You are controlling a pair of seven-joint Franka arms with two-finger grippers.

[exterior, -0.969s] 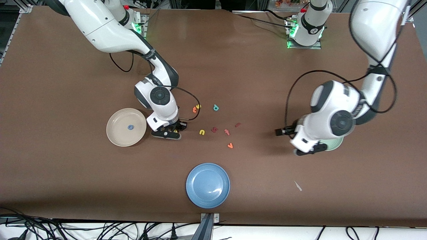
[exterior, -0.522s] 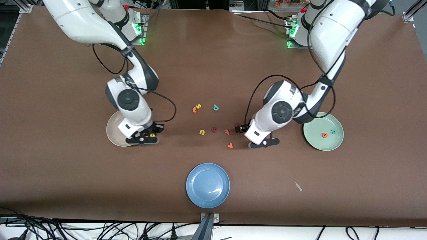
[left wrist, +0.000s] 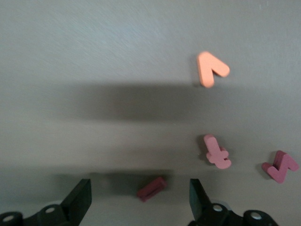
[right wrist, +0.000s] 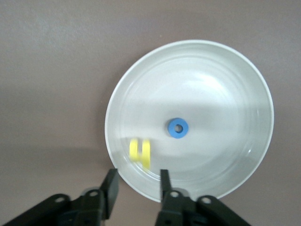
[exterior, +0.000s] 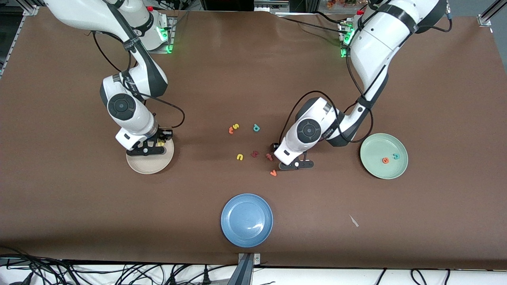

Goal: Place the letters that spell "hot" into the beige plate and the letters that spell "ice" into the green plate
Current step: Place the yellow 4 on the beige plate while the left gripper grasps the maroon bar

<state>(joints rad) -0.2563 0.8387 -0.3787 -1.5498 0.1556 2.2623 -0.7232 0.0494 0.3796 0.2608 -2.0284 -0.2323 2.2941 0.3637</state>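
The right gripper [exterior: 158,143] hangs over the beige plate [exterior: 139,166], at the rim farther from the front camera. Its jaws stand part open and hold nothing; the yellow h [right wrist: 140,153] shows loose below them over the plate, near the blue o [right wrist: 178,128] at the plate's middle. I judge "hot" two-thirds done: the orange t [exterior: 231,130] lies on the table well apart from the plate, toward the left arm's end, touching a yellow s [exterior: 236,126].

The left gripper [exterior: 273,148] is low over the maroon i [left wrist: 152,188], jaws wide open with the bar between them, nothing gripped yet. In the green plate [exterior: 370,168] lie the orange e [exterior: 384,160] and teal c [exterior: 395,156], so the i is the last letter of "ice".

Step in hand: release of the h on one side, approach to the i on the other. Next the left gripper likely needs to drop a little, close squarely on the bar without nudging the pink t [left wrist: 216,153] just beside it, then carry it to the green plate. The right gripper should go for the orange t and avoid the s.
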